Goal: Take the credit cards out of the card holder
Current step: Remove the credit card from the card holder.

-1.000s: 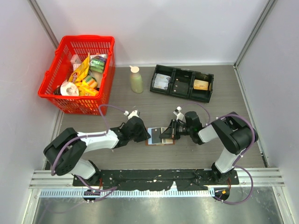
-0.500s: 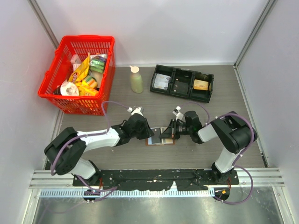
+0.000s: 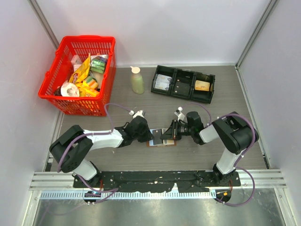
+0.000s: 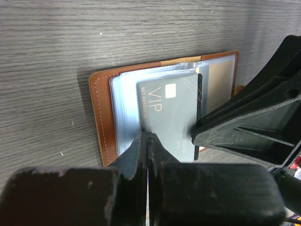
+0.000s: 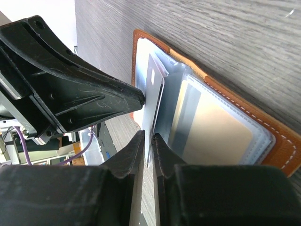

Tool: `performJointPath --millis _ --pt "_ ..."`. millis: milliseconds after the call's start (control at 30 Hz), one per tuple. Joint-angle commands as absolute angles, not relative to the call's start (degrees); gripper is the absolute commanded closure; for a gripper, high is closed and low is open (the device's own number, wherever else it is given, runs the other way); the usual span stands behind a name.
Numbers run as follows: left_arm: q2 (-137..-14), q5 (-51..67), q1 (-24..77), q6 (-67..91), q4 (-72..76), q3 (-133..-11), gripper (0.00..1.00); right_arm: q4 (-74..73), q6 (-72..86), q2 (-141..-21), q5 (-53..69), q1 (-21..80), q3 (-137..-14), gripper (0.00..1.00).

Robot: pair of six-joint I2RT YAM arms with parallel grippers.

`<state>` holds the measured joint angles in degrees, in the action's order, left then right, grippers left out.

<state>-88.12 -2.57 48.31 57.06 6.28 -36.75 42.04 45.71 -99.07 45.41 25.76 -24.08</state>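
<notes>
On the table (image 3: 188,157), between left gripper (image 4: 148,139) and right gripper (image 5: 148,141), found the card holder (image 4: 99,117) lying open: brown cover, pale blue-grey clear sleeves, a tan card (image 5: 221,136) behind one sleeve. Noted a grey-green VIP card (image 4: 169,117) partly out of its sleeve, touched on one side by the left gripper, pressed fully together. Recorded the right gripper closed to a thin slit on the same card's edge.

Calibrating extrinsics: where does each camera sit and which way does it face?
Top external: above and behind, facing down; left arm, right arm show.
Left wrist: over the wallet, facing down at the card; left claw shows.
Right wrist: low, facing sideways along the table; right claw shows.
Shared: both wrist views show wallet, card, each other's claw.
</notes>
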Motion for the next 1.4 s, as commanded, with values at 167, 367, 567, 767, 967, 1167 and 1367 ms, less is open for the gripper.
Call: performJointPath --millis 167,367,567,767,967,1167,1367 --pt "-90.0 -4.22 48.43 57.48 4.75 -35.07 1.0 50.01 49.04 -100.11 47.99 25.4 -23.73 0.81" --pt "-90.79 -4.04 48.43 57.83 4.57 -35.07 1.0 50.45 49.39 -98.97 48.25 24.7 -23.12 0.85" --pt "-90.79 -3.78 48.43 58.01 4.57 -35.16 1.0 50.8 49.39 -98.96 48.87 23.91 -22.68 0.97" --pt "-91.14 -3.78 48.34 58.27 4.48 -34.89 1.0 50.72 49.57 -97.91 50.01 21.45 -21.71 0.97" --pt "-91.32 -3.52 48.43 58.18 4.66 -35.24 1.0 44.49 46.24 -96.07 50.36 18.9 -21.71 0.99" --pt "-89.04 -3.69 48.43 57.83 5.01 -35.24 1.0 31.13 39.21 -90.97 48.88 17.23 -23.55 0.99" --pt "-85.17 -4.48 48.43 55.99 5.01 -36.47 0.97 12.5 29.71 -82.98 45.18 15.91 -27.5 0.99"
